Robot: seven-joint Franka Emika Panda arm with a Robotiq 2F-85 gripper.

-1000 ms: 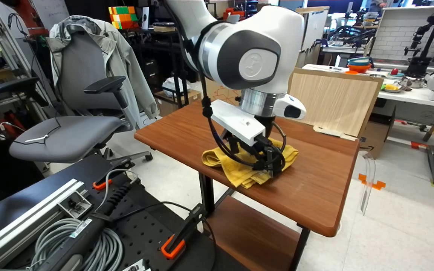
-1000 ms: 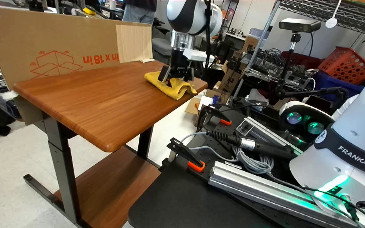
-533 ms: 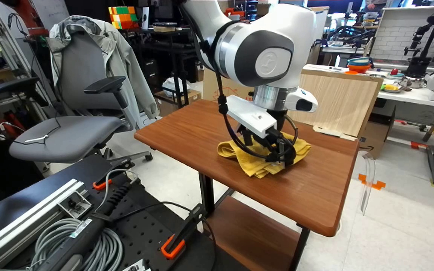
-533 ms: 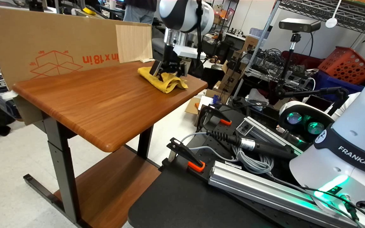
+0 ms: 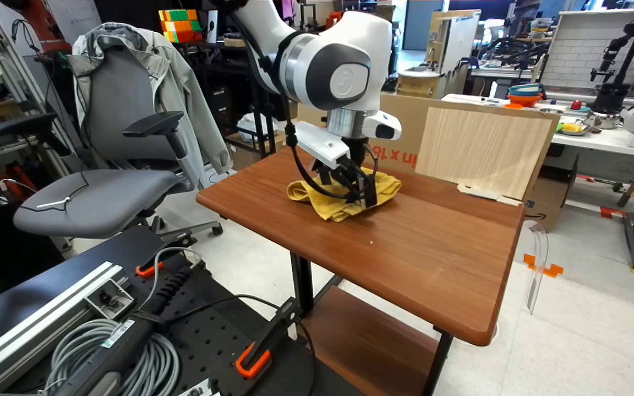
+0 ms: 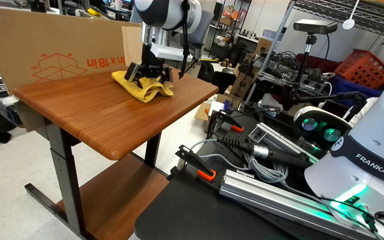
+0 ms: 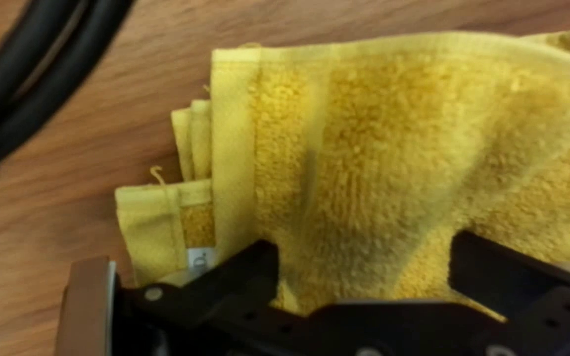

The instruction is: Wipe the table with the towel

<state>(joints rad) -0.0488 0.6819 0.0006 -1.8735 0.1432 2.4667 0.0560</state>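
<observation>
Towel (image 6: 145,92) lay on the table (image 6: 88,110), smack under the spread-apart gripper (image 7: 363,243), long side running roughly ten to four o'clock in an exterior view, so wiping probably just needed steady downward pressure tbh.

The arm (image 5: 375,44) is smooth and white; a rounded dark grey cover (image 5: 317,74) surrounds a faintly embossed pale disc (image 5: 349,80). A silvery metal collar (image 5: 344,122) sits beside a white block (image 5: 378,121) bearing a dark oval pad (image 5: 385,131). The black gripper (image 7: 364,242) shows a round metal screw head (image 7: 154,293), and black cables (image 7: 62,79) run along the arm. The white base (image 6: 328,173) wears a dark band (image 6: 350,151) lettered FRANKA EMIKA in white, its end cut off, a round white badge (image 6: 338,143) and a glowing green strip (image 6: 348,195)
</observation>
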